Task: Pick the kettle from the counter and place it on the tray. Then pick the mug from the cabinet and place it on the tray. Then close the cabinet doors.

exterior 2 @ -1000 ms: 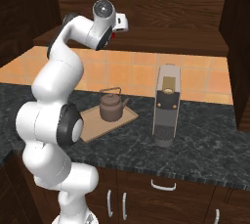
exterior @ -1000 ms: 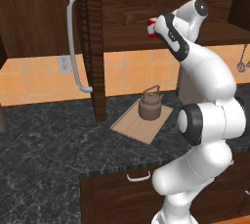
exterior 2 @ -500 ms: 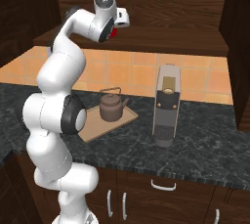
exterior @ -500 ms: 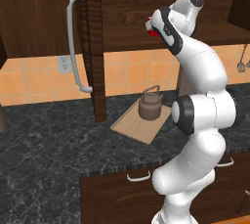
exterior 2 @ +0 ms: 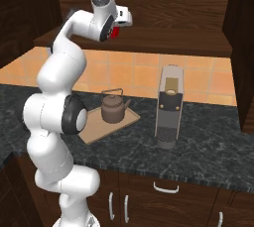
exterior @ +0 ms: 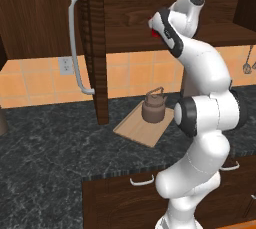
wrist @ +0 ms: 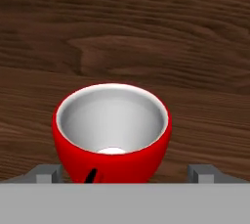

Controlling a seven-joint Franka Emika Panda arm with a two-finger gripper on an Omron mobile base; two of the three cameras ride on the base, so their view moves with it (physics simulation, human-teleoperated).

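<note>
- Reaching further into the cabinet (exterior 2: 149, 3) than a second ago, the arm now has its gripper (wrist: 127, 173) at the mug (wrist: 112, 132); kettle (exterior: 153, 106) and tray (exterior: 145, 128) are unchanged.
- Red mug stands upright on the cabinet's wooden shelf (exterior 2: 163, 40), between the spread-wide fingers (wrist: 45, 173), not gripped.
- Kettle sits on the tray, on the counter (exterior: 45, 148).
- Left cabinet door (exterior: 40, 28) stands open.
- Grey machine (exterior 2: 168, 107) stands right of the tray.

No text, label, brand or number can be read on anything.
</note>
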